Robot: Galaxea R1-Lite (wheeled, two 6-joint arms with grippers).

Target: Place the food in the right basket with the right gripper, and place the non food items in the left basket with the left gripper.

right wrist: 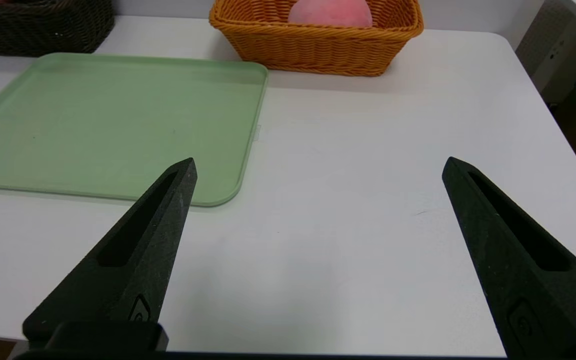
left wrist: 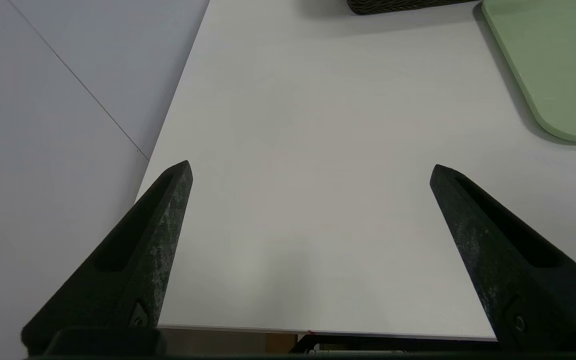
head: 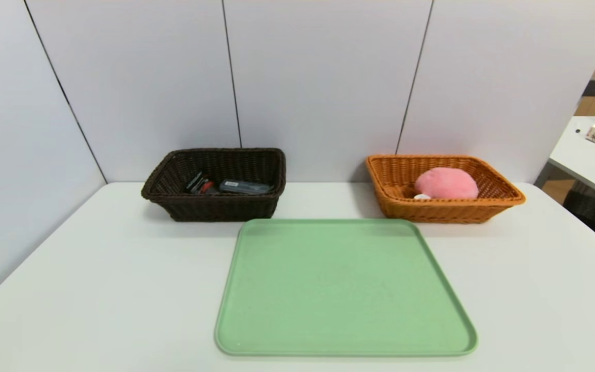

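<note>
Wide apart and empty, the jaws of my left pincer (left wrist: 311, 162) hang over the desk (head: 96, 289) near its front edge; my right pincer (right wrist: 321, 157) stands just as open over bare surface beyond the tray's corner. Farther in, the green tray (head: 344, 289) fills the lower middle of the head view with nothing on it. Behind it, upper left of centre, the dark brown wicker basket (head: 220, 207) holds a grey case (head: 246, 187) and small red-and-black items (head: 206, 187). Right of centre, the orange wicker basket (head: 447, 211) holds a pink plush-looking round item (head: 446, 183) and something small and white (head: 422, 197). I judge the sorting finished, with nothing left to move. Only the head view shows the white piece; only the wrist views show my pincers.
</note>
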